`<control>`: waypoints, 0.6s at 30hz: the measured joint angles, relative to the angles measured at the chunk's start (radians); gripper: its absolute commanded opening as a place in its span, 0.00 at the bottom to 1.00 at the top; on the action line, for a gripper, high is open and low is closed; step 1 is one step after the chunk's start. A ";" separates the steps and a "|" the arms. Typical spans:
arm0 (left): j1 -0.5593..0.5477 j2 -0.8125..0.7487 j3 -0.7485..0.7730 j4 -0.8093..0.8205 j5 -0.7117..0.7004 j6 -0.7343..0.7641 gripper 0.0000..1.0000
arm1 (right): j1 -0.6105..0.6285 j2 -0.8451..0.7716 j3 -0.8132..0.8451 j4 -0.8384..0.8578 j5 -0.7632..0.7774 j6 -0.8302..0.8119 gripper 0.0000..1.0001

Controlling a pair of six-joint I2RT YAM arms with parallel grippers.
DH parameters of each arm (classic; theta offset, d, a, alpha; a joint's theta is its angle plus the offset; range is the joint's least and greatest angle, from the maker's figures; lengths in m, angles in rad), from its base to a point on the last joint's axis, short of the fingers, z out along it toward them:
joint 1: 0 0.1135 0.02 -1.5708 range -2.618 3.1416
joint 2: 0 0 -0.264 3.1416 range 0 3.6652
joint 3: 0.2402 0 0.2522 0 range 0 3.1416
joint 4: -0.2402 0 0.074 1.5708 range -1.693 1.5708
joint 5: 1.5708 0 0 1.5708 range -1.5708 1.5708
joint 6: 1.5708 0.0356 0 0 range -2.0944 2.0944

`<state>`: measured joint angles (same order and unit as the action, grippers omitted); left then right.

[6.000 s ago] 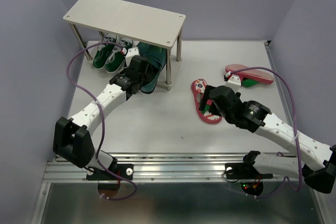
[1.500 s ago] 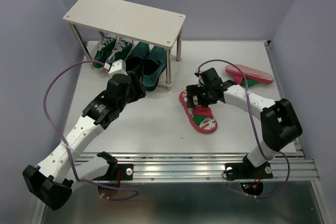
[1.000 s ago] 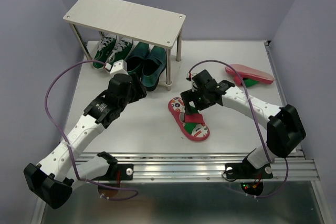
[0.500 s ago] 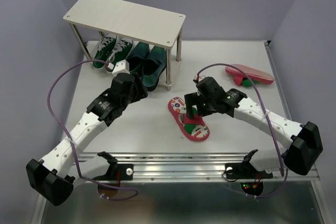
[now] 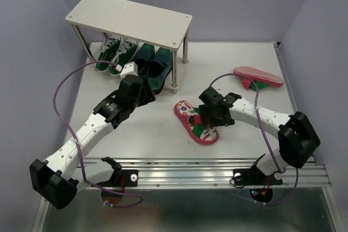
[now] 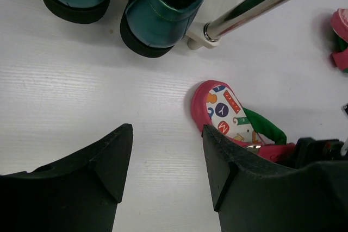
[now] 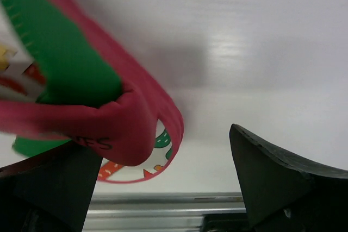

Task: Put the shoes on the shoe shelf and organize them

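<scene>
The shoe shelf (image 5: 130, 20) stands at the back left, its top board bare. Under it sit the green sneakers (image 5: 115, 52) and the dark green loafers (image 5: 153, 68), whose heels (image 6: 163, 14) show in the left wrist view. One red flip-flop (image 5: 194, 126) lies footbed up near the table's middle. My right gripper (image 5: 206, 117) is down over its strap (image 7: 130, 129), jaws wide open, with the strap against the left finger. The other flip-flop (image 5: 259, 76) lies sole up at the back right. My left gripper (image 5: 144, 94) hovers open and unladen in front of the loafers.
A silver shelf leg (image 6: 261, 4) stands just right of the loafers. The metal rail (image 5: 190, 175) runs along the table's near edge, close in front of the flip-flop. Purple walls close in the left, back and right sides.
The flip-flop was dragged left and nearer, then stayed put. The right arm's elbow has swung back in over the table. The left gripper has drifted slightly right.
</scene>
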<state>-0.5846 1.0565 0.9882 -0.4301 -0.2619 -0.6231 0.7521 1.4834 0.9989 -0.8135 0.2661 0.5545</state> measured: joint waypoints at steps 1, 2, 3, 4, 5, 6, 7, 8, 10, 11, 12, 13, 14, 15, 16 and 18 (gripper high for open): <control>-0.003 0.000 0.003 0.000 0.000 0.000 0.64 | -0.042 0.017 0.006 -0.001 0.013 0.000 1.00; -0.004 0.000 0.005 0.001 0.000 0.000 0.64 | -0.072 0.025 0.010 -0.002 0.020 -0.001 1.00; -0.004 0.000 0.007 0.002 0.000 0.000 0.64 | -0.127 0.037 0.021 -0.004 0.043 -0.003 1.00; -0.004 0.000 0.007 0.005 0.000 0.000 0.64 | -0.180 0.043 0.034 -0.003 0.069 -0.006 1.00; -0.004 0.000 0.007 0.005 0.000 0.000 0.64 | -0.207 0.043 0.041 -0.002 0.083 -0.008 1.00; -0.004 0.000 0.007 0.005 0.000 0.000 0.64 | -0.246 0.043 0.056 -0.001 0.107 -0.009 1.00; -0.004 0.000 0.007 0.006 0.000 0.000 0.64 | -0.266 0.043 0.064 0.002 0.120 -0.009 1.00; -0.005 0.000 0.007 0.006 0.000 0.002 0.64 | -0.287 0.041 0.082 0.013 0.134 -0.009 1.00; -0.011 0.000 0.007 0.008 0.005 0.011 0.62 | -0.291 0.034 0.097 0.029 0.133 -0.012 1.00; -0.023 0.000 0.007 0.010 0.011 0.024 0.62 | -0.288 0.026 0.098 0.040 0.129 -0.013 1.00; -0.031 0.000 0.007 0.012 0.014 0.030 0.62 | -0.286 0.011 0.098 0.045 0.121 -0.015 1.00; -0.053 0.000 0.007 0.018 0.020 0.043 0.62 | -0.285 -0.011 0.097 0.048 0.114 -0.015 1.00; -0.087 0.000 0.007 0.027 0.032 0.063 0.61 | -0.284 -0.027 0.093 0.055 0.110 -0.015 1.00; -0.111 0.000 0.006 0.034 0.037 0.073 0.61 | -0.283 -0.057 0.085 0.065 0.105 -0.014 1.00; -0.142 0.000 0.006 0.041 0.052 0.088 0.62 | -0.282 -0.084 0.077 0.069 0.105 -0.014 1.00; -0.232 0.011 0.006 0.059 0.092 0.127 0.63 | -0.282 -0.157 0.048 0.069 0.105 -0.008 1.00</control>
<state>-0.8162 1.0676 0.9943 -0.3710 -0.1699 -0.4957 0.4698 1.3266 1.0473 -0.7444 0.3714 0.5468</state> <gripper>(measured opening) 0.618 0.999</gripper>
